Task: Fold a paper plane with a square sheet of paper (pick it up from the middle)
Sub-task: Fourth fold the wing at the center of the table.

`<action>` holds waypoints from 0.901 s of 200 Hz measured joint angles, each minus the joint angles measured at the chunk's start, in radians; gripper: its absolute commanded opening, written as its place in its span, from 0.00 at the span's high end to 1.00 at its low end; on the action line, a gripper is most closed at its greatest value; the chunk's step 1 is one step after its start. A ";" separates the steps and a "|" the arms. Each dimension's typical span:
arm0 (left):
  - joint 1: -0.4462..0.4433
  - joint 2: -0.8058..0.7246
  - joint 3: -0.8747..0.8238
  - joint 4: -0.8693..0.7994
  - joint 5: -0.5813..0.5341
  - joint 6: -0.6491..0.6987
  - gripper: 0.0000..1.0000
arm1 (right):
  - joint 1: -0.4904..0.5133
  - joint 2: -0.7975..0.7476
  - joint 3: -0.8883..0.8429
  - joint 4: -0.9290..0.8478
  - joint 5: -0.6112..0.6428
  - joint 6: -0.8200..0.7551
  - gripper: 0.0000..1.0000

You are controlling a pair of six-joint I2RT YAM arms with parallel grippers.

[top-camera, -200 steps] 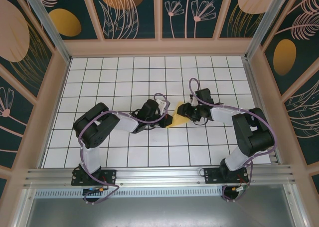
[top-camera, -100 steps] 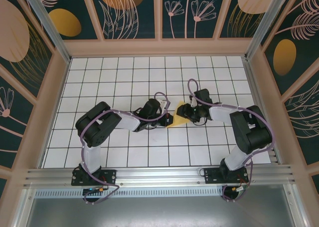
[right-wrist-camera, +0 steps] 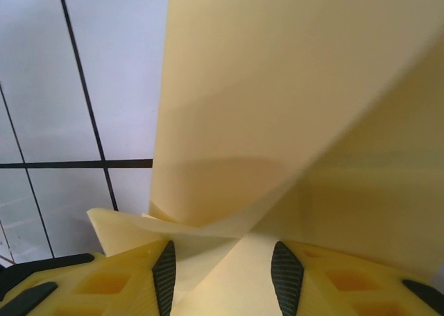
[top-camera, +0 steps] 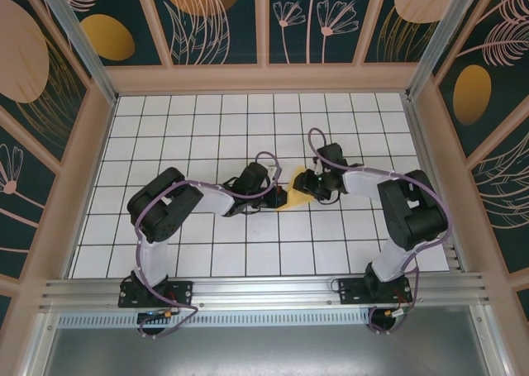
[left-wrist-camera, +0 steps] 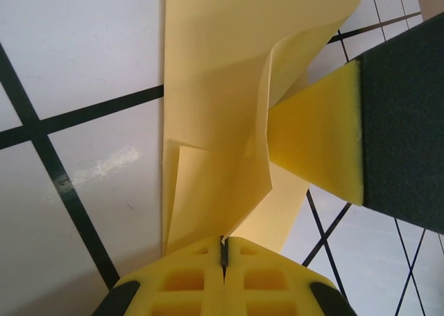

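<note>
The square sheet of paper [top-camera: 296, 197] is a creased, partly folded yellow shape at the table's middle, held between both grippers. My left gripper [top-camera: 278, 197] comes from the left and is shut, with a corner of the sheet [left-wrist-camera: 215, 87] nipped in the seam between its yellow fingers [left-wrist-camera: 201, 281]. My right gripper [top-camera: 307, 186] comes from the right with its jaws apart, and folded layers of the sheet [right-wrist-camera: 277, 87] rise in the gap between its black pads [right-wrist-camera: 164, 274]. One right finger [left-wrist-camera: 319, 146] touches a raised flap in the left wrist view.
The white gridded tabletop [top-camera: 207, 128] lies all around. Wooden walls [top-camera: 264, 78] fence it at the back and sides. Both arm bases sit on the metal rail [top-camera: 264, 292] at the near edge.
My right wrist has edged a little left and toward the back, closer over the paper. The left arm and the paper have barely shifted.
</note>
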 measured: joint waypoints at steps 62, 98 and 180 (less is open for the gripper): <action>0.000 0.000 0.003 -0.004 -0.005 0.000 1.00 | 0.000 -0.009 0.004 -0.013 0.005 0.010 0.55; 0.000 0.000 0.011 -0.020 -0.005 0.003 1.00 | -0.016 -0.086 0.001 -0.029 0.006 0.004 0.51; 0.000 0.000 0.013 -0.024 -0.005 0.039 1.00 | -0.076 -0.001 0.265 -0.272 0.019 0.084 0.50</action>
